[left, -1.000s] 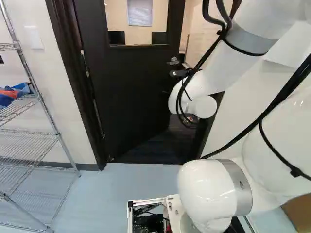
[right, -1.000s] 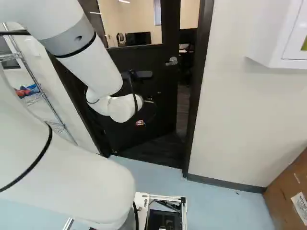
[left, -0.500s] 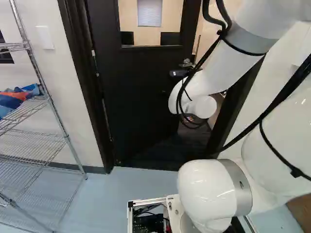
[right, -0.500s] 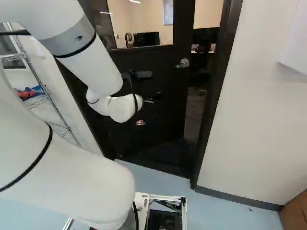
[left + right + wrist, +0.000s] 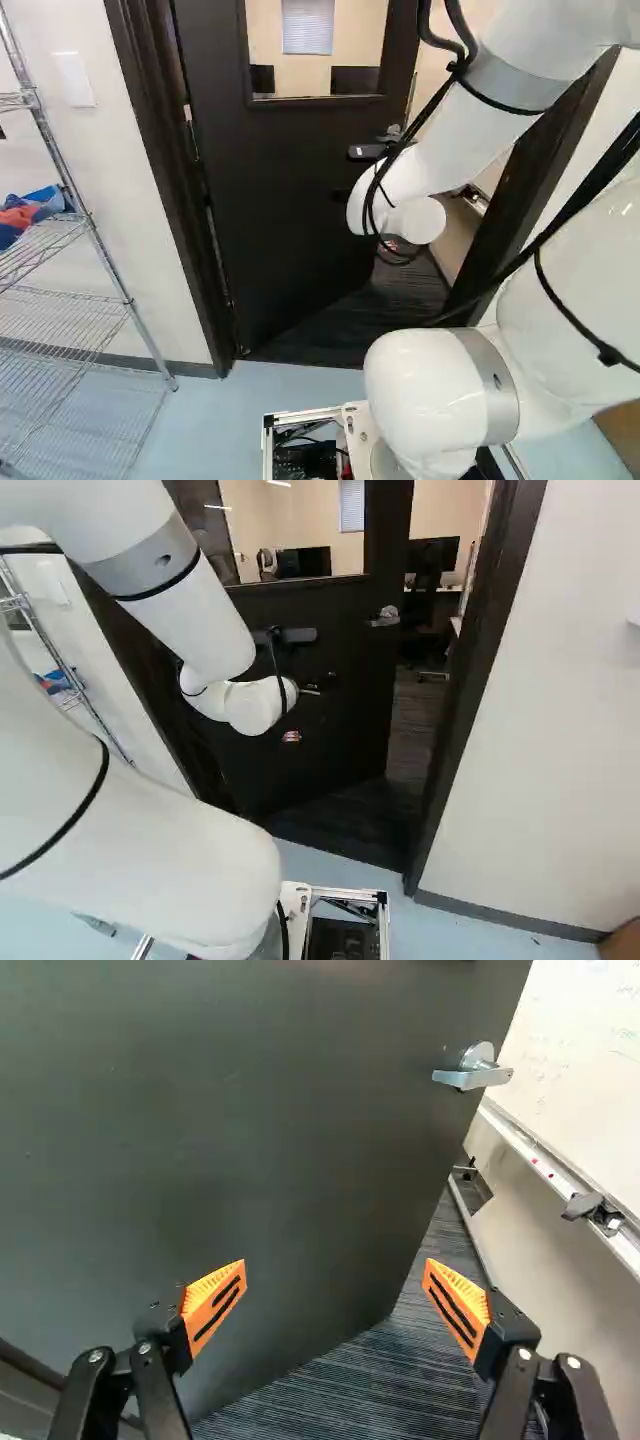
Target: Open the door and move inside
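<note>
The dark door (image 5: 290,190) stands ajar, swung into the room beyond, hinged on the left of the left base view. Its lever handle (image 5: 385,617) sits near the free edge, beside a gap to the frame (image 5: 478,680). In the right base view a small orange part of my gripper (image 5: 291,736) shows below the wrist, in front of the door; the wrist hides most of it. In the wrist view my gripper (image 5: 335,1275) is open, its orange-padded fingers wide apart with nothing held. The door face (image 5: 250,1140) lies ahead of it, the handle (image 5: 474,1072) farther off to one side.
A wire shelf (image 5: 75,225) stands left of the doorway. White wall (image 5: 560,730) flanks the frame's right side, with a cardboard box (image 5: 622,946) at its foot. Beyond the door are dark carpet (image 5: 370,1390), a whiteboard (image 5: 590,1060) and a monitor (image 5: 432,556).
The base has moved, shifting the doorway rightward in the right base view. The gap between door and frame looks wider. The arm keeps its pose against its lowest joint.
</note>
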### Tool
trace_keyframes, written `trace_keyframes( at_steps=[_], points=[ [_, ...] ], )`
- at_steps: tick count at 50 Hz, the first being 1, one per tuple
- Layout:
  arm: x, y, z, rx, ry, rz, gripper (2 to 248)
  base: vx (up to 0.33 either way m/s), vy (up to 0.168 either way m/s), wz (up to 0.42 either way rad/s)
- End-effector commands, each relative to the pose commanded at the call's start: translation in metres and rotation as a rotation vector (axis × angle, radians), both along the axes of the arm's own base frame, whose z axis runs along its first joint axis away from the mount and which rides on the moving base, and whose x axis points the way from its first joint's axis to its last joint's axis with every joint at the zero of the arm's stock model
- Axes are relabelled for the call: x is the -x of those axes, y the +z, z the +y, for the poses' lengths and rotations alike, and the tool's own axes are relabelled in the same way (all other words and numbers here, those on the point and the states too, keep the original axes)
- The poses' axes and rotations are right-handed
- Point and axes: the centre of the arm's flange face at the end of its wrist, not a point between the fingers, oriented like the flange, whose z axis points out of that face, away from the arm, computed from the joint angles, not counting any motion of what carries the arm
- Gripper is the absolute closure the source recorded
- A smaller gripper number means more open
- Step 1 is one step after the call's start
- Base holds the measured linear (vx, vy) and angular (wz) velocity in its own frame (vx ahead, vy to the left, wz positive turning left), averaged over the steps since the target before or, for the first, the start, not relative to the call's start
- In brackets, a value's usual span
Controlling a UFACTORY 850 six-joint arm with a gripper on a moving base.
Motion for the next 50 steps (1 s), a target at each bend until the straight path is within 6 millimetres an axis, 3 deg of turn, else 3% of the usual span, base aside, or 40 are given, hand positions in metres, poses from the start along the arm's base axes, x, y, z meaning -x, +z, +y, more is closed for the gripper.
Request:
trace_keyframes(
  at_steps=[50],
  points=[
    [0.0,0.0,0.0,0.0,0.0,0.0,3,0.141,0.036,-0.015]
  ],
)
